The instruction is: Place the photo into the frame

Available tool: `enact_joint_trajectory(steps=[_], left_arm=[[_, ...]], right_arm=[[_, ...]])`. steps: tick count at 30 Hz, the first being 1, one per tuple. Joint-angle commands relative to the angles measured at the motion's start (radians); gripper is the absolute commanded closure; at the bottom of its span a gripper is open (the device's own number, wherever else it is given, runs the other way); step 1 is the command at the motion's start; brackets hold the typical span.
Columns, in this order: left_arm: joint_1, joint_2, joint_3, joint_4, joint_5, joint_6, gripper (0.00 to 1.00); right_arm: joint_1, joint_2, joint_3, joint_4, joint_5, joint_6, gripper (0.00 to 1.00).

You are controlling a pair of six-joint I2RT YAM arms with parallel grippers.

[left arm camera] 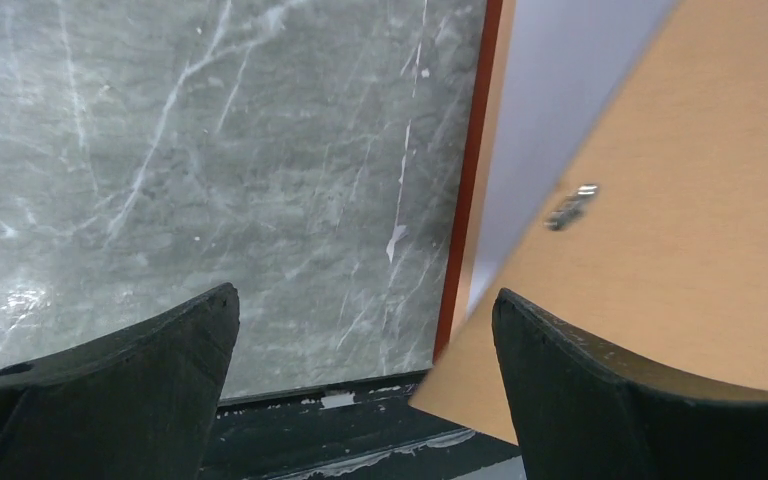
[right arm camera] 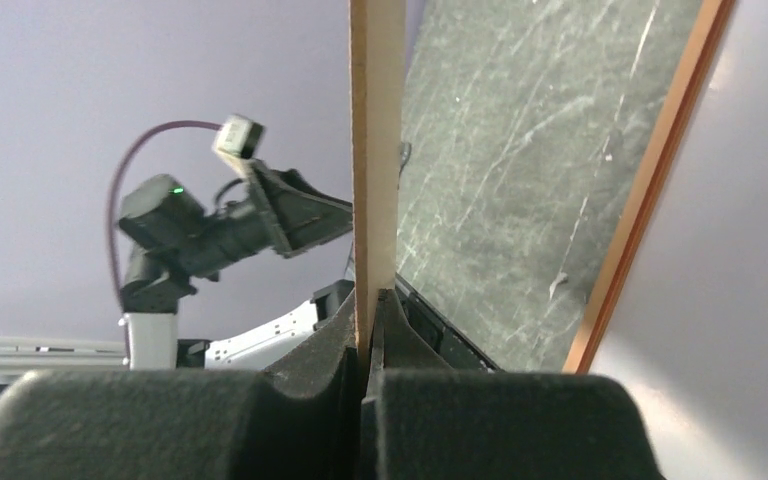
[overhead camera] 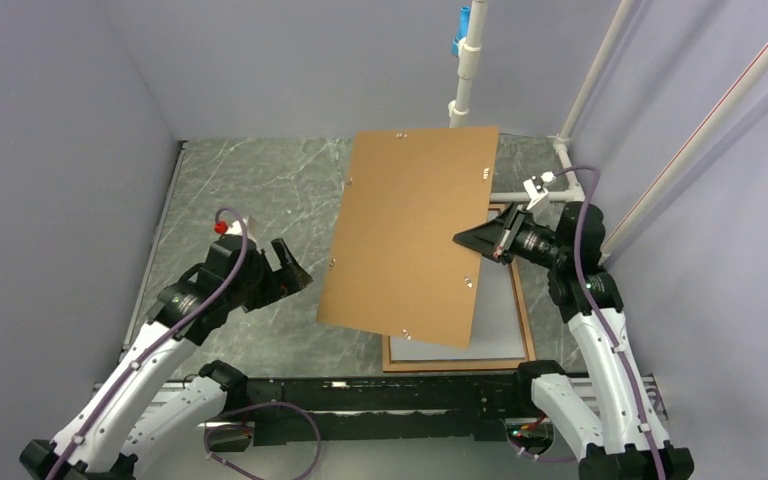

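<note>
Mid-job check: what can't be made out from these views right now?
- Top view: the board, held by the right pincer, hides most of the frame.
- Every view: the pale sheet in the frame shows no print, so photo or not is unclear.
- Right wrist view: board edge-on, faces hidden.

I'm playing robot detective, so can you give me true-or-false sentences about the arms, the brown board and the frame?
1. The right tool pinches the edge of the brown board. True.
2. The left tool is shut. False: it is wide open and holds nothing.
3. The brown board lies flat on the table. False: it is held up, tilted, in the air.
4. The frame lies on the table, partly under the board. True.
</note>
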Motion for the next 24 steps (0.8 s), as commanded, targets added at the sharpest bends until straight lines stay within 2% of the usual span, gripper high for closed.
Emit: enact_joint_trajectory(steps=[1, 8, 16, 19, 24], left_arm=[[0.001, 0.04, -0.051, 0.124, 0.089, 0.039, 0.01], [0.001, 0.12, -0.187, 0.324, 0.19, 0.027, 0.01], [-0.006, 0.185, -0.347, 0.664, 0.305, -0.03, 0.02], [-0.02, 0.222, -0.399, 0.774, 0.316, -0.064, 0.04], [-0.095, 0.354, -0.389, 0.874, 0.281, -0.085, 0.07]], right_arm=[[-0.068, -0.038, 0.097, 0.022, -0.14, 0.016, 1.0], [-0.147, -0.056, 0.215, -0.024, -0.193, 0.045, 1.0], [-0.164, -0.047, 0.38, -0.125, -0.153, 0.017, 1.0], [-0.164, -0.05, 0.399, -0.089, -0.154, 0.059, 1.0], [-0.164, -0.057, 0.386, 0.053, -0.186, 0.185, 1.0]])
